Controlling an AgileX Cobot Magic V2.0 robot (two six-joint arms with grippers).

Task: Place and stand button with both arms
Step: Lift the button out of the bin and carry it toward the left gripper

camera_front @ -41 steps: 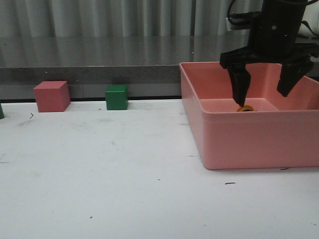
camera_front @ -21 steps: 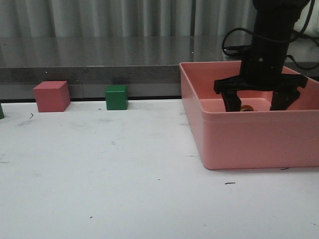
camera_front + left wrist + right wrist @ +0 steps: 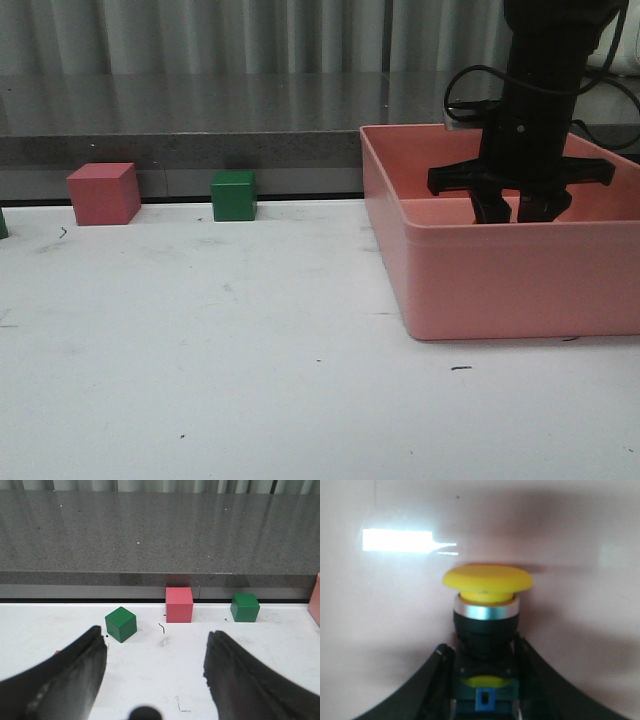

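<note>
The button (image 3: 487, 610) has a yellow mushroom cap, a silver ring, a black body and a bluish base. It lies on the floor of the pink bin (image 3: 500, 285), cap pointing away from the wrist. My right gripper (image 3: 484, 655) is shut on its black body and base, the jaws pressed against both sides. In the front view the right gripper (image 3: 512, 210) is down inside the bin, and the button is hidden behind its fingers and the bin wall. My left gripper (image 3: 155, 655) is open and empty, high over the white table, out of the front view.
A pink cube (image 3: 103, 193) and a green cube (image 3: 234, 195) stand at the table's back edge, left of the bin. The left wrist view shows another green cube (image 3: 120, 624) nearer the left gripper. A grey counter (image 3: 200, 120) runs behind the table.
My right gripper has dropped into the bin and its jaws have closed from wide open onto the button. The button no longer shows in the front view.
</note>
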